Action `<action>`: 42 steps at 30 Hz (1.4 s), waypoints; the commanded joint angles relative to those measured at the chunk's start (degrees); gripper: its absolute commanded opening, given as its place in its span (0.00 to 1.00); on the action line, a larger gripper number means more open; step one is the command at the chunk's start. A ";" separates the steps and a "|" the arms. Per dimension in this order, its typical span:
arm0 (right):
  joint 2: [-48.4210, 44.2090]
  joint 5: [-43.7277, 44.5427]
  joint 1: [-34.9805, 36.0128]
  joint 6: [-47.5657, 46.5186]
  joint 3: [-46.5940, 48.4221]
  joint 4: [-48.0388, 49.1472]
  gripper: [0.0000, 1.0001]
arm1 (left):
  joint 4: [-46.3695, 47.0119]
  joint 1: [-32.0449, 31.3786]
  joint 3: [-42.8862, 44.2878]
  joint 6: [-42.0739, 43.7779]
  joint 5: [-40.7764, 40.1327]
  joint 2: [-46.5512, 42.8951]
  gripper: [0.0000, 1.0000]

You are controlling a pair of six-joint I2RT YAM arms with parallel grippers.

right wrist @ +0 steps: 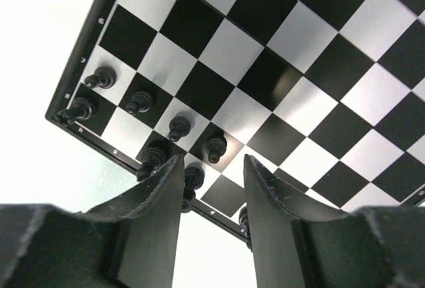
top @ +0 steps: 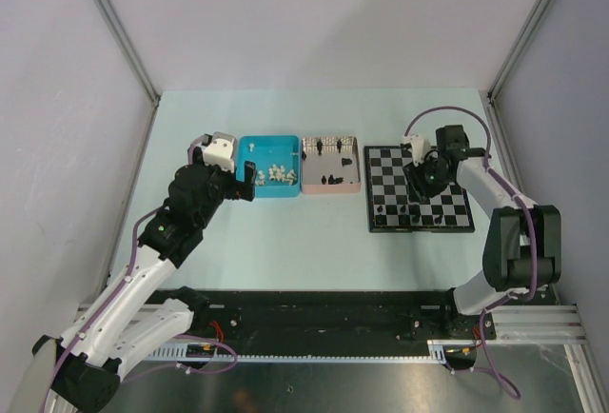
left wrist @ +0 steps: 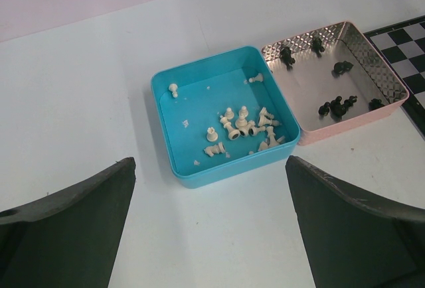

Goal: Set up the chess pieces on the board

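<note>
Pale table (top: 314,242) enclosed by plain grey walls (top: 57,99) on 3 sides.

Layout: 2 square trays sit edge to edge at mid-table, the blue tray (left wrist: 163,135) on the left and the pink tray (left wrist: 345,125) on the right. The board (top: 385,170) lies flat just right of the pink tray.

White chess pieces (left wrist: 242,129): all in the blue tray. Most lie or stand in a loose cluster toward its near right corner. 2 stand apart near the far wall.

Black chess pieces, tray (left wrist: 337,105): scattered singly and in a small clump on the pink tray's floor.

Black chess pieces, board (right wrist: 178,127): upright along the board's near edge in 2 rows, 1 per square. 4 pawns are visible in the inner row. The edge row is partly hidden by the fingers.

Left gripper (left wrist: 211,165): hangs above the table at the left edge of the blue tray, jaws spread wide, nothing between them.

Right gripper (right wrist: 212,162): low over the board's near edge, above the black rows. Jaws stand partly apart with a clear gap and clamp nothing. 1 edge-row piece shows just beside the left finger (right wrist: 159,202). Contact cannot be confirmed.
</note>
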 commanded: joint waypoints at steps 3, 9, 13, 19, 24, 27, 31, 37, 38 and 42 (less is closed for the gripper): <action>-6.60 -5.19 -0.91 -1.79 0.53 0.30 0.49 | 1.60 0.37 -0.13 2.02 0.41 -0.29 1.00; -11.08 -9.94 -1.70 -4.25 3.52 0.29 0.62 | 1.60 0.37 -0.13 2.02 0.32 -0.29 1.00; -12.58 -14.07 -1.44 -4.25 6.07 1.87 0.68 | 1.60 0.28 -0.13 2.02 0.23 -0.47 1.00; -11.63 -20.14 2.24 -3.37 10.29 5.21 0.79 | 1.60 0.28 -0.13 2.02 0.15 -0.38 1.00; -9.25 -20.15 9.35 -3.72 13.18 8.29 0.87 | 1.51 0.28 -0.22 2.02 -0.12 -0.56 1.00; -6.44 -20.67 12.26 -3.55 15.64 8.73 0.94 | 1.51 0.28 -0.22 2.02 -0.29 -0.47 1.00; -2.40 -21.20 15.42 -2.76 19.24 9.00 1.00 | 1.51 0.37 -0.22 2.11 -0.47 -0.56 1.00; 7.52 -19.71 18.42 -2.23 28.73 3.65 1.00 | 1.60 0.37 -0.31 2.11 -0.91 -0.56 1.00; 9.28 -18.49 19.12 -1.71 33.01 1.11 1.00 | 1.60 0.37 -0.31 2.11 -0.91 -0.47 1.00; 18.59 -14.36 20.62 1.45 44.02 -5.41 1.00 | 1.60 0.37 -0.31 2.19 -1.08 -0.38 1.00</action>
